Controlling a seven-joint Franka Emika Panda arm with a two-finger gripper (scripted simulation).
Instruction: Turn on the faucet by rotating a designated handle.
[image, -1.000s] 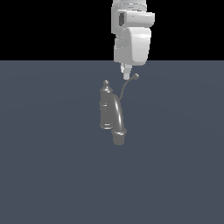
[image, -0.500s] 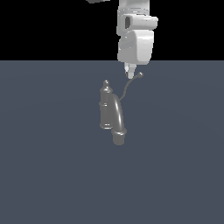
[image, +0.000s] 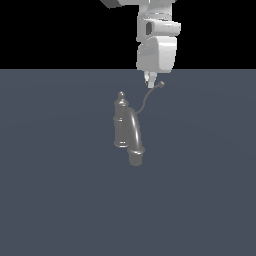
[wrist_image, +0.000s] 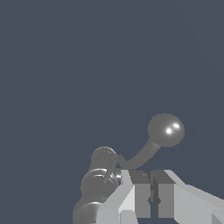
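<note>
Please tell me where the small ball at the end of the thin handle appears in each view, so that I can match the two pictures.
Exterior view: the handle's ball tip sits just to the exterior view's right of the gripper, above the faucet.
Wrist view: the ball tip is the large shiny sphere just beyond the fingertips.
Shared landmark: the knob finial on top of the faucet body, seen in both views.

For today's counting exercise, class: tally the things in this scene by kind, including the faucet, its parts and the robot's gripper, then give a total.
Faucet: 1
Handle with ball tip: 1
Arched spout: 1
Gripper: 1
Total: 4
</note>
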